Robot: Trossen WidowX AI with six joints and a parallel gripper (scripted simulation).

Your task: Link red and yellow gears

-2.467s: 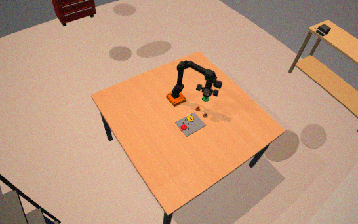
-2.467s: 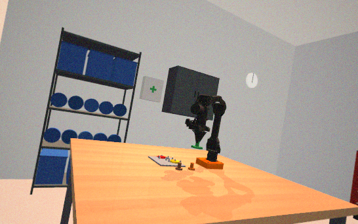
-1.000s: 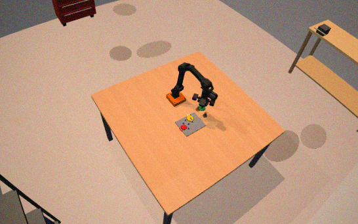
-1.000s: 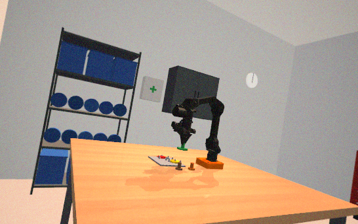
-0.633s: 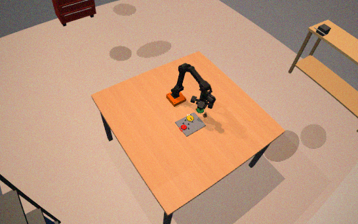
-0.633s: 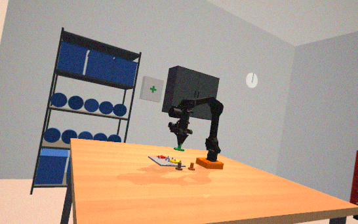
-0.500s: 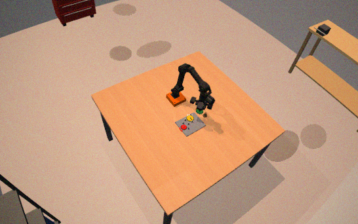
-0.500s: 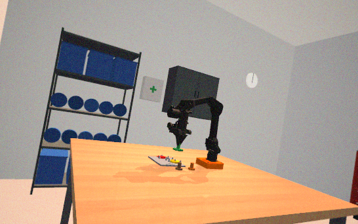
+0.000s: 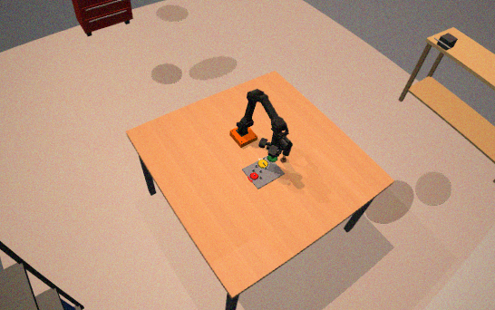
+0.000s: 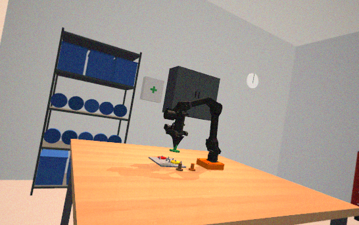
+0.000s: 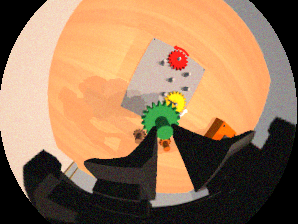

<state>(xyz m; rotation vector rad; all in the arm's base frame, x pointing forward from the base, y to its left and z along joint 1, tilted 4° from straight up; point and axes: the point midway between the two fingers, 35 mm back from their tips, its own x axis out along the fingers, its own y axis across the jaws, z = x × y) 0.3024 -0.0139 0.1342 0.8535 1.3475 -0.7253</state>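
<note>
The grey board (image 9: 259, 184) (image 10: 157, 162) (image 11: 141, 82) carries short pegs. The red gear (image 9: 254, 176) (image 10: 162, 158) (image 11: 177, 59) sits near one end, with a red arrow beside it. The yellow gear (image 9: 263, 163) (image 10: 175, 162) (image 11: 176, 101) sits near the other end. My gripper (image 10: 176, 145) (image 11: 164, 129) is shut on the green gear (image 9: 272, 159) (image 10: 174, 150) (image 11: 159, 116) by its stem, held in the air above the table. In the wrist view the green gear overlaps the board's near edge. Two small loose gears, brown (image 9: 284, 159) (image 10: 179, 167) (image 11: 139, 135) and orange (image 10: 192, 167) (image 11: 165, 144), stand on the table beside the board.
The arm's orange base (image 9: 243, 137) (image 10: 210, 164) (image 11: 219, 130) stands on the wooden table (image 9: 204, 190) (image 10: 210, 194) near the board's yellow-gear side. Several empty pegs stand between and beside the red and yellow gears. Shelves and cabinets are away from the table.
</note>
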